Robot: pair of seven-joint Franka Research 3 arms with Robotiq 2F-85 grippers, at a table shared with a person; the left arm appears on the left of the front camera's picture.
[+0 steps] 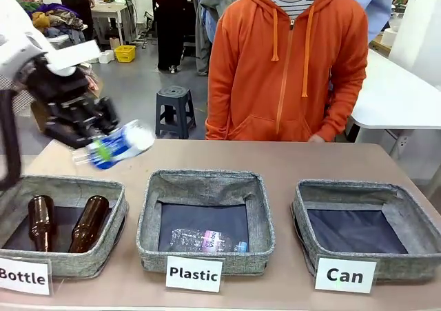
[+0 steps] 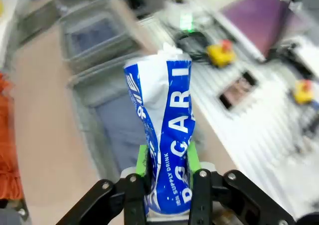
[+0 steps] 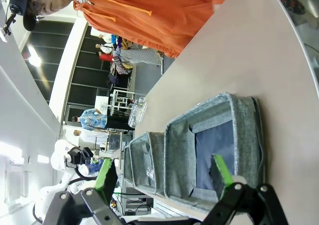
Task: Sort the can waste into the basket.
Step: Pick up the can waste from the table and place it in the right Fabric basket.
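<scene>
Can (image 1: 117, 144), crushed and blue with white lettering (part of "POCARI" reads in the left wrist view), is off the table (image 1: 289, 159). It is in the air at about 10 o'clock from the Plastic basket (image 1: 148, 214), near the Bottle basket (image 1: 65, 182).

The left gripper (image 1: 100, 135) is grasping it. Its green-padded fingers (image 2: 142, 159) press the can's lower end from both sides.

The Can basket (image 1: 413, 225) sits at the 3 o'clock end of the row, well apart from the can. The right gripper (image 3: 163, 170) is held well up and away from that basket, its fingers (image 3: 221, 171) released and spread wide.

Two brown bottles (image 1: 88, 223) lie in the Bottle basket and a clear bottle (image 1: 207, 241) in the Plastic one. A person (image 1: 286, 63) in an orange hoodie stands at 12 o'clock.
</scene>
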